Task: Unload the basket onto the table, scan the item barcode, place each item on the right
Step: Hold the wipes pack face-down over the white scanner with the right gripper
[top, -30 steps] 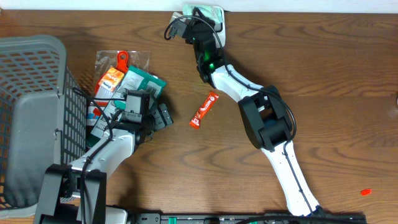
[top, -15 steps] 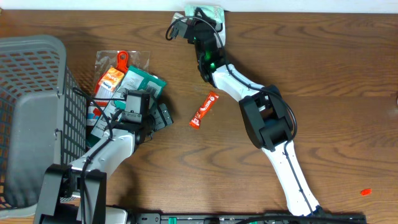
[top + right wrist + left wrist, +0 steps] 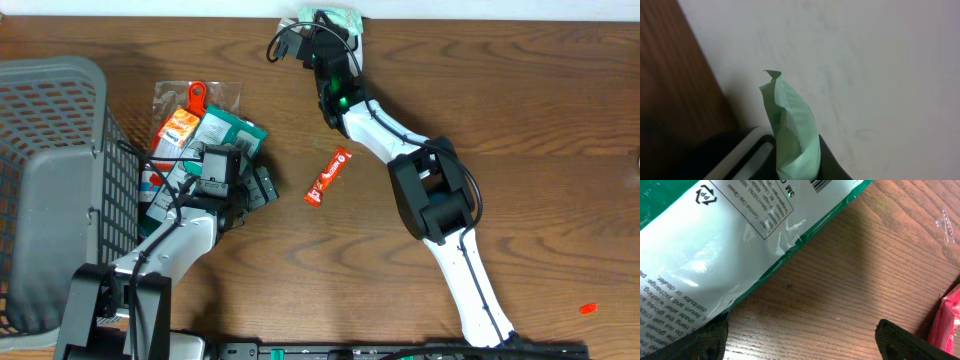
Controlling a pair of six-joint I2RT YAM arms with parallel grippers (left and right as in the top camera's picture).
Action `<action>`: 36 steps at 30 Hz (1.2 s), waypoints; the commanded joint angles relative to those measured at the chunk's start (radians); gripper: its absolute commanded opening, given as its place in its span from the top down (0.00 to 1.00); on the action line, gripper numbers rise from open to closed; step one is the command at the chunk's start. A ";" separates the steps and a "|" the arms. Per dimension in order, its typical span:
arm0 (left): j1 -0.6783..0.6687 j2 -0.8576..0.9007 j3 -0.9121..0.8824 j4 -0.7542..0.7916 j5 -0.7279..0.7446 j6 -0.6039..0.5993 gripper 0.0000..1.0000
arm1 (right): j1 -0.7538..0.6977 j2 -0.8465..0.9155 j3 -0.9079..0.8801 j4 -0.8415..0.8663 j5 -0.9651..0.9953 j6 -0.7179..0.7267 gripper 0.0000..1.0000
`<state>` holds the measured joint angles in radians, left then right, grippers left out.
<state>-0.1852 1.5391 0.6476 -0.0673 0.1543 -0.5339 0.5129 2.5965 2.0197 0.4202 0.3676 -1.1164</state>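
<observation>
We see a dark brown wood-grain surface w/ a white wall at its far edge. Far left, a grey plastic mesh basket is cut off by the frame. Beside it is a heap of green-white & orange packets. The left fingers are spread wide over it, gripping nothing. In the middle a red-orange snack bar wrapper lies alone. The pale green plastic packet is crinkled & upright, pinched btwn the right fingers at the far edge by the wall. We can't make out a barcode on it.
</observation>
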 commanded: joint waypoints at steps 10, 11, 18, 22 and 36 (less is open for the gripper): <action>0.005 0.032 -0.031 -0.009 -0.063 0.029 0.05 | 0.005 -0.018 0.013 -0.033 -0.052 0.113 0.99; 0.005 0.032 -0.033 -0.008 -0.063 0.029 0.05 | 0.008 -0.016 0.013 -0.035 -0.058 0.123 0.99; 0.005 0.032 -0.036 -0.007 -0.063 0.029 0.05 | 0.024 0.005 0.013 -0.048 -0.114 0.164 0.99; 0.005 0.032 -0.036 -0.007 -0.063 0.034 0.04 | 0.027 0.015 0.013 -0.063 -0.114 0.196 0.99; 0.005 0.033 -0.037 -0.007 -0.088 0.043 0.04 | 0.034 0.031 0.014 0.045 -0.053 0.089 0.99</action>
<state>-0.1871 1.5410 0.6456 -0.0589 0.1398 -0.5152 0.5381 2.6102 2.0197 0.4397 0.2874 -0.9737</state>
